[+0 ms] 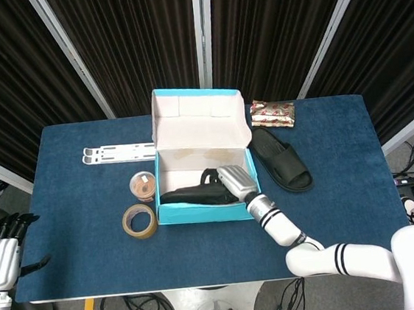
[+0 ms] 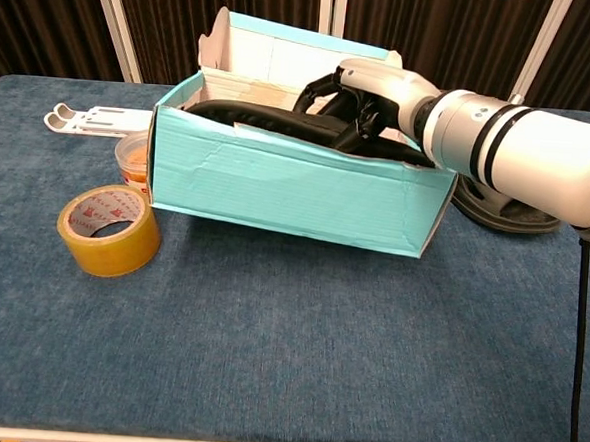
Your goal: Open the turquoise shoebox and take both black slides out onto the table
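The turquoise shoebox (image 1: 198, 213) (image 2: 287, 180) stands open in the middle of the table, lid (image 1: 199, 119) up at the back. One black slide (image 1: 193, 195) (image 2: 271, 121) lies inside it. My right hand (image 1: 232, 183) (image 2: 368, 95) reaches into the box's right end and grips this slide by its strap. The box is lifted and tilted in the chest view, its left end raised. The other black slide (image 1: 280, 159) (image 2: 506, 209) lies on the table right of the box. My left hand (image 1: 1, 254) hangs open off the table's left front corner.
A roll of yellow tape (image 1: 139, 220) (image 2: 109, 229) and a small jar (image 1: 143, 185) (image 2: 133, 161) sit left of the box. A white rack (image 1: 114, 154) (image 2: 96, 119) lies at the back left. A snack packet (image 1: 272, 112) rests behind the loose slide.
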Robot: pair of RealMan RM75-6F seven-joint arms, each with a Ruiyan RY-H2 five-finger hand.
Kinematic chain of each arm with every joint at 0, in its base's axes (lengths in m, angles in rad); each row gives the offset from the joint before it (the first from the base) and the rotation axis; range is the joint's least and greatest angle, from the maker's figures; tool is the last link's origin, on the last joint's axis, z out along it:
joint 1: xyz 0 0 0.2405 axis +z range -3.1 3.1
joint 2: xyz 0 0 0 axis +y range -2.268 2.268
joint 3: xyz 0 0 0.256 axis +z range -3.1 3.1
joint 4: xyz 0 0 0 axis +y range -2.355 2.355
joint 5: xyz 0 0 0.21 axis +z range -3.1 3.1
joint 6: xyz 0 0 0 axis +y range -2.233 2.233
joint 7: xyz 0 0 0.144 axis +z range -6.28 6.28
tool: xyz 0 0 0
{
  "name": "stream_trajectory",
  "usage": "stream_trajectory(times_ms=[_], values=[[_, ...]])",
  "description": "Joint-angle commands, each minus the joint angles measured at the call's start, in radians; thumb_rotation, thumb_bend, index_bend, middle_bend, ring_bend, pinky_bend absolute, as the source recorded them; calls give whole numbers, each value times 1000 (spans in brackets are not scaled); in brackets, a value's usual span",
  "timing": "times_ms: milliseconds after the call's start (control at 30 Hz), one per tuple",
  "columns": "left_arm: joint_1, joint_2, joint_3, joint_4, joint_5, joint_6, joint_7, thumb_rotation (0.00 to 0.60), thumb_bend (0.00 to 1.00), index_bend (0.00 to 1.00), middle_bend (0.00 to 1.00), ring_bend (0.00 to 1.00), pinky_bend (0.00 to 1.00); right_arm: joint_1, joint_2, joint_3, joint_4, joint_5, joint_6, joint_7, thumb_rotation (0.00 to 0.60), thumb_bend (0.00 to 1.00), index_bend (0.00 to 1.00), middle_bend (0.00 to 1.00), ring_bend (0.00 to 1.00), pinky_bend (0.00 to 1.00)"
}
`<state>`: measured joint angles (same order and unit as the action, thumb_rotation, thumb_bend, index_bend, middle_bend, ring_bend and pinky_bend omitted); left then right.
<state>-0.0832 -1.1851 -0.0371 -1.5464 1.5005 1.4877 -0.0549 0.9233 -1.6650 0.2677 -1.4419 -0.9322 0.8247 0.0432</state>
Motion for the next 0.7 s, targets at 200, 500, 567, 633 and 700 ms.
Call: stream_trajectory(times_ms=[200, 500, 567, 633, 700], values=[[-3, 0, 0, -2, 2, -2, 2, 600, 11, 221, 183, 105, 106, 24, 34, 21, -39, 268, -75, -62, 600, 840, 830, 673, 609, 563], [-2, 4, 2, -6, 1, -3, 4, 600, 11, 220, 184, 105, 106, 88, -10, 11, -18, 456, 82, -291, 600, 853, 829, 673, 618, 574], [-1, 5, 2, -8, 1, -3, 4, 600, 11, 221, 184, 105, 106, 97, -19, 18, -10, 478, 93, -316, 600, 853, 825, 673, 619, 577], [-1, 7, 2, -10, -1, -4, 4, 600, 11, 221, 184, 105, 106, 108, -21, 11, 5, 452, 82, -340, 600, 855, 823, 673, 618, 579], [0, 8, 3, -11, 0, -2, 5, 600, 11, 221, 183, 105, 106, 112, -15, -11, 28, 366, 49, -346, 600, 857, 825, 672, 614, 579]])
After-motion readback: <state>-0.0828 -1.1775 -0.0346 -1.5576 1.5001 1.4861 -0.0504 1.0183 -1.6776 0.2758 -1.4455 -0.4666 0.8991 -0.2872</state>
